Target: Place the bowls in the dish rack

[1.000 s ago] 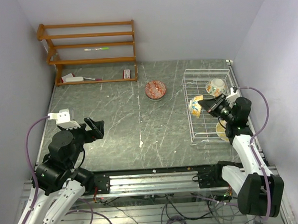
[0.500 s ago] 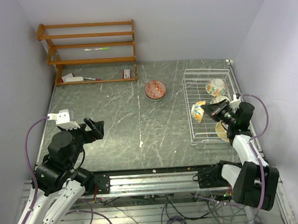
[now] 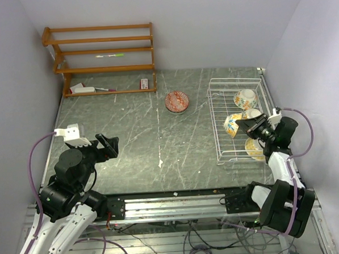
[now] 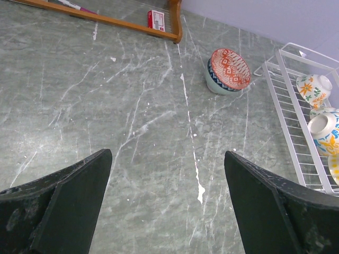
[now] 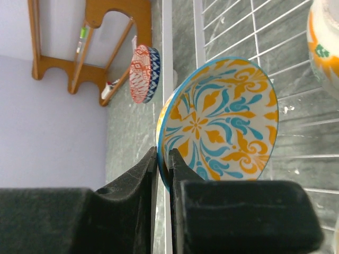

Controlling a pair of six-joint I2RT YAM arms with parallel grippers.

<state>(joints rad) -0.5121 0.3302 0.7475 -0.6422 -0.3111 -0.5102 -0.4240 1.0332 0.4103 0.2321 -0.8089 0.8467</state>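
Observation:
The white wire dish rack [image 3: 214, 119] stands at the right of the table. My right gripper [image 3: 250, 125] is shut on the rim of a teal-yellow bowl [image 3: 232, 125] and holds it on edge over the rack's left half. In the right wrist view the fingers [image 5: 164, 153] pinch that bowl [image 5: 222, 121]. An orange floral bowl [image 3: 246, 98] lies in the rack's far end, and a yellow bowl [image 3: 254, 149] in its near end. A red-brown bowl [image 3: 176, 101] sits on the table left of the rack. My left gripper [image 3: 109, 146] is open and empty, far left.
A brown wooden shelf unit [image 3: 100, 59] with small items stands at the back left. The right wall runs close behind the rack. In the left wrist view the red-brown bowl [image 4: 228, 70] and the rack [image 4: 290, 114] lie ahead to the right.
My right gripper has carried the teal-yellow bowl to the right, from the rack's left edge to further over the rack. The left arm has not moved.

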